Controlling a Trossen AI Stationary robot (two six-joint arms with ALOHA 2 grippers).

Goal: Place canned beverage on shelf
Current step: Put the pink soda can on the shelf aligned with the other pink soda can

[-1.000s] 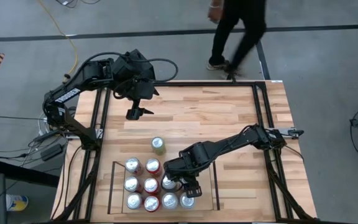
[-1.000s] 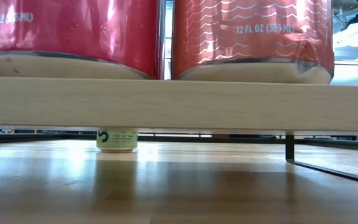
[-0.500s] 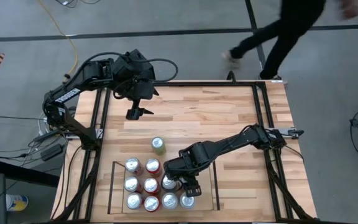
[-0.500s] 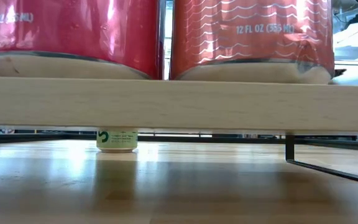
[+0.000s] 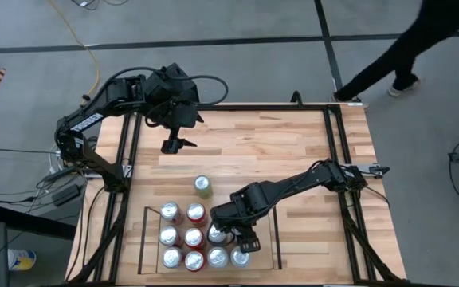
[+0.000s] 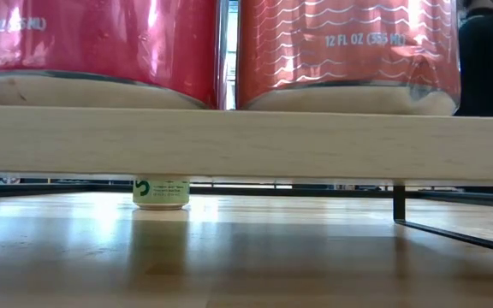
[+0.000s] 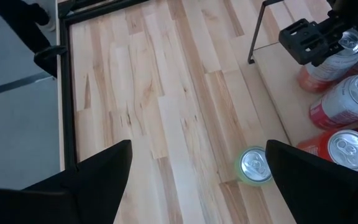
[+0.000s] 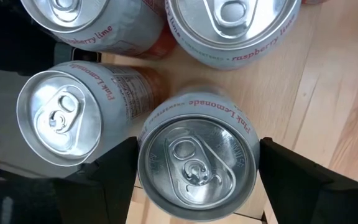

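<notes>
The shelf [image 5: 276,239], black rails around a light wood floor, stands at the table's near edge and holds several red and white cans. My right gripper [image 5: 241,243] is over its right end, shut on a silver-topped "Pink Lemonade" can [image 8: 194,165], which also shows in the high view [image 5: 240,257]. A green can [image 5: 203,186] stands upright on the bare table just beyond the shelf; it shows in the left wrist view [image 7: 255,165] and the low view [image 6: 161,192]. My left gripper [image 5: 171,144] hangs open and empty over the far left of the table. My right gripper has the pink lemonade can between its two fingers, one finger [image 8: 114,171] on each opposite side of the can's wall [image 8: 146,127]. The fingers come from above, pointing down. The can stands upright on the shelf floor beside the other cans.
Neighbour cans [image 8: 58,118] stand close around the held one. In the low view two red cans [image 6: 341,51] sit on the shelf plank [image 6: 246,141]. A black frame [image 5: 337,143] runs around the tabletop. A person [image 5: 405,56] is on the floor beyond the far edge.
Both arms and all cans have kept still. The person beyond the table's far edge has walked toward the right.
</notes>
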